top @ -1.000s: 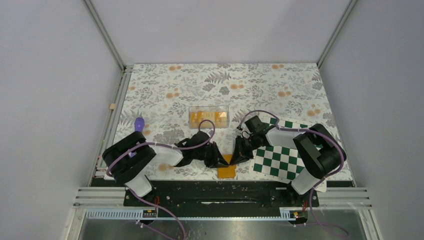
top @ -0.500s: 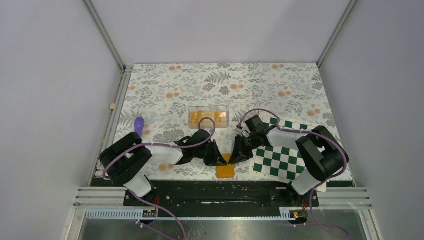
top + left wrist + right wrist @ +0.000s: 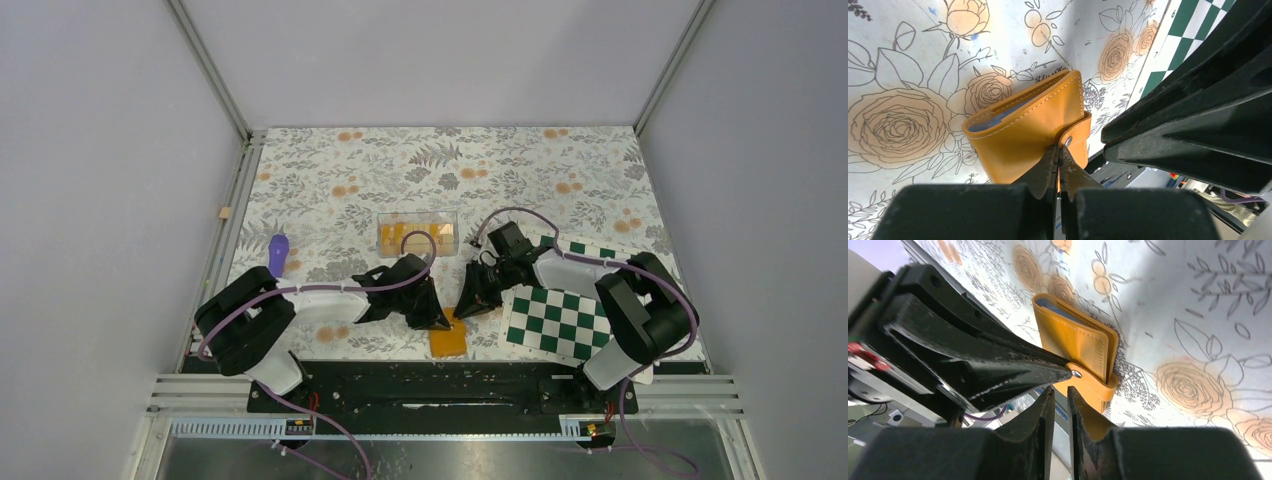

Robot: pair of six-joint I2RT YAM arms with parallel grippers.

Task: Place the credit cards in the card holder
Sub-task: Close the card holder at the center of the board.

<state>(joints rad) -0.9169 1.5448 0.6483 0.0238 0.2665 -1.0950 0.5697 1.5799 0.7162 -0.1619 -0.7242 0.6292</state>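
The wallet (image 3: pixel 1028 125) is orange-yellow with pale stitching, light-blue lining and a silver stud (image 3: pixel 1068 141). The cloth (image 3: pixel 400 170) is white, printed with grey leaves and orange flowers. The board (image 3: pixel 556 322) is green-and-white chequered. The clear box (image 3: pixel 384 222) holds orange cards (image 3: pixel 415 236).

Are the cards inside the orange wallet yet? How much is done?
Nothing is done yet. The orange wallet lies folded shut, its strap snapped on. In hand: the left claw, pinched shut, pokes at the strap's stud, and the right claw waits slightly open beside the strap. Left to do: open the wallet, then bring the cards over from the clear box and slip them in.
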